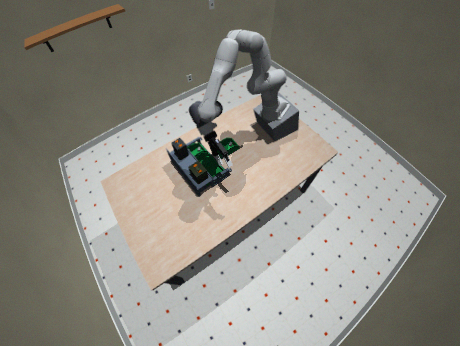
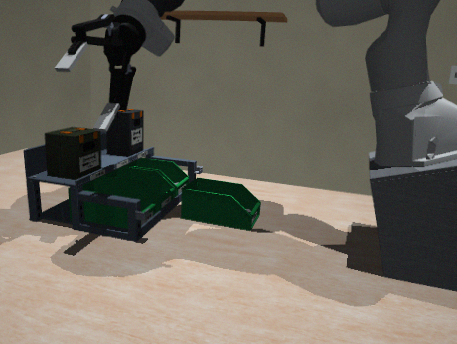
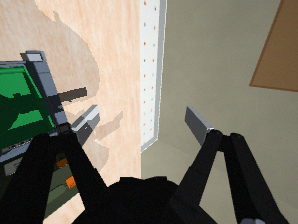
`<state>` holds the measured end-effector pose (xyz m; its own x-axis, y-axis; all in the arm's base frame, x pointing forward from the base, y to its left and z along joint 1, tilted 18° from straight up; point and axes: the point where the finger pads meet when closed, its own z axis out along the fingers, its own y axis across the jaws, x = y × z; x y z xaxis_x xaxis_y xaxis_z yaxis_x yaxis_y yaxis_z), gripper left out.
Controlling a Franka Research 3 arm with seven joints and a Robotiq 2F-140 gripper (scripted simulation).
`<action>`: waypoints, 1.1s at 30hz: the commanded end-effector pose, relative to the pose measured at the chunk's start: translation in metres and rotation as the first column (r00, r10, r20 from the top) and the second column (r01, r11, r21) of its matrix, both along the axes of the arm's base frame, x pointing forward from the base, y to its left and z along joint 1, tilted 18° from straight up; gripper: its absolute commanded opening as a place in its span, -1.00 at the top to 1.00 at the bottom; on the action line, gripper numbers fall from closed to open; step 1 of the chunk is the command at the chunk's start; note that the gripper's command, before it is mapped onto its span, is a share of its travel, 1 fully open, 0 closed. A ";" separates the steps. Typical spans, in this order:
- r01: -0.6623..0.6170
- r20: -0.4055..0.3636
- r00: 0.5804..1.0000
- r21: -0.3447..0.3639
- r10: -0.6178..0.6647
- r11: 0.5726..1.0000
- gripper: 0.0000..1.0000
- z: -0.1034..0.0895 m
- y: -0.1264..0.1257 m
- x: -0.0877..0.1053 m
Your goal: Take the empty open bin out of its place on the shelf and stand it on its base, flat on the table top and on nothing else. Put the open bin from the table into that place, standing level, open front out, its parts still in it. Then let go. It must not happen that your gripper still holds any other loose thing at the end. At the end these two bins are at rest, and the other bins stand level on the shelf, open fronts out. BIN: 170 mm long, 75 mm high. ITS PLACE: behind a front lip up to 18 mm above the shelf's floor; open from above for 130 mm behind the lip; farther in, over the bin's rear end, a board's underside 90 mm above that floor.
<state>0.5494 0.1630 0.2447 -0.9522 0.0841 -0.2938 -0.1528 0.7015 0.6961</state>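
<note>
A grey-blue shelf (image 2: pixel 33 199) (image 1: pixel 184 174) (image 3: pixel 46 86) stands on the table and holds green open bins (image 2: pixel 124 186) (image 2: pixel 165 167) (image 1: pixel 205 161) side by side under its board. One bin also shows in the wrist view (image 3: pixel 20 107). I cannot tell which of them is empty. Another green open bin (image 2: pixel 219 204) (image 1: pixel 231 145) stands on the table just right of the shelf; its contents do not show. My gripper (image 2: pixel 88 86) (image 3: pixel 143 112) (image 1: pixel 221 165) is open and empty. It is tilted sideways above the shelf's front end, clear of the bins.
Two dark boxes (image 2: pixel 75 151) (image 2: pixel 130 131) (image 1: pixel 178 146) (image 1: pixel 198 171) stand on the shelf's top board, off to the side of my lower finger. The robot's base (image 2: pixel 412 224) (image 1: pixel 277 120) is at the far right. A wooden wall shelf (image 2: pixel 224 16) (image 1: pixel 75 25) hangs behind.
</note>
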 end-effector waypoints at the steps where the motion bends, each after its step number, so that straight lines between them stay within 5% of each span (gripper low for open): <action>1: 0.013 -0.001 1.000 -0.013 -0.013 1.000 -1.00 -0.003 -0.005 0.001; 33: 0.036 -0.008 0.999 -0.088 -0.037 0.995 -1.00 -0.030 -0.025 -0.011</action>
